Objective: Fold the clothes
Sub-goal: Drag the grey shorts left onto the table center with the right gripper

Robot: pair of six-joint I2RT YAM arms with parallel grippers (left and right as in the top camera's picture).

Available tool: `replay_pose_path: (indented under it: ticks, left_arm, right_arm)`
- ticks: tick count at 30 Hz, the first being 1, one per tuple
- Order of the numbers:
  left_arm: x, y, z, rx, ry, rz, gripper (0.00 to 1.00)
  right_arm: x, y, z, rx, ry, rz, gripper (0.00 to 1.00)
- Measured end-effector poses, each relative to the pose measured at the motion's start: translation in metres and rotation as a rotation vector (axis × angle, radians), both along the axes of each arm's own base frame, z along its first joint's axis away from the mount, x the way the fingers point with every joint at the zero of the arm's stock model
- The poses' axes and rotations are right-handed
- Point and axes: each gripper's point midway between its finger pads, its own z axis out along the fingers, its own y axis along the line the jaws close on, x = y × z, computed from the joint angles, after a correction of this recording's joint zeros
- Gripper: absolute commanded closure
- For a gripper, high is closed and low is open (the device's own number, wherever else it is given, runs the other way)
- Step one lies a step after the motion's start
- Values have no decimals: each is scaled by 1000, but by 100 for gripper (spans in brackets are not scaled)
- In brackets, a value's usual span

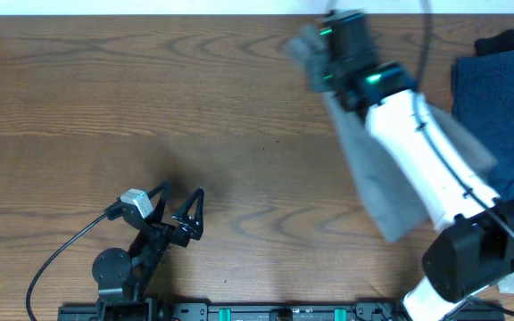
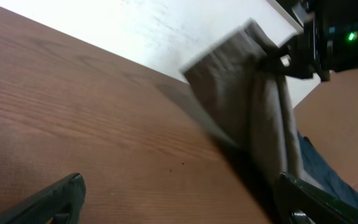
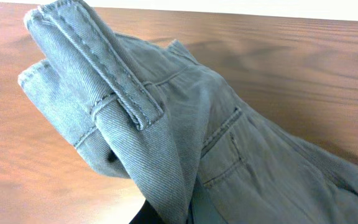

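Observation:
The grey-khaki shorts (image 1: 377,183) hang from my right gripper (image 1: 321,55) at the far middle-right of the table, lifted and blurred, trailing down toward the front under the white arm. In the right wrist view the folded waistband with its belt loop (image 3: 98,81) and a pocket seam fill the frame, and the fabric covers the fingers. The shorts also show in the left wrist view (image 2: 247,99), hanging. My left gripper (image 1: 178,214) is open and empty at the front left, well apart from the shorts; its two fingers frame bare wood (image 2: 179,205).
A dark blue garment (image 1: 498,107) lies at the right edge of the table, with a small black garment (image 1: 511,42) behind it. The white wall edge runs along the far side. The right arm's base (image 1: 471,259) stands at the front right.

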Motion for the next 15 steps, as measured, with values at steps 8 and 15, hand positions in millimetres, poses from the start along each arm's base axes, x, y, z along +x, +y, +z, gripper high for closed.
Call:
replay_pose_path:
  ticks: [8, 15]
  left_arm:
    - [0, 0, 0, 0, 0, 0, 2]
    - [0, 0, 0, 0, 0, 0, 2]
  right_arm:
    - [-67, 141, -30, 74, 62, 271, 99]
    - [-103, 186, -50, 83, 109, 364, 45]
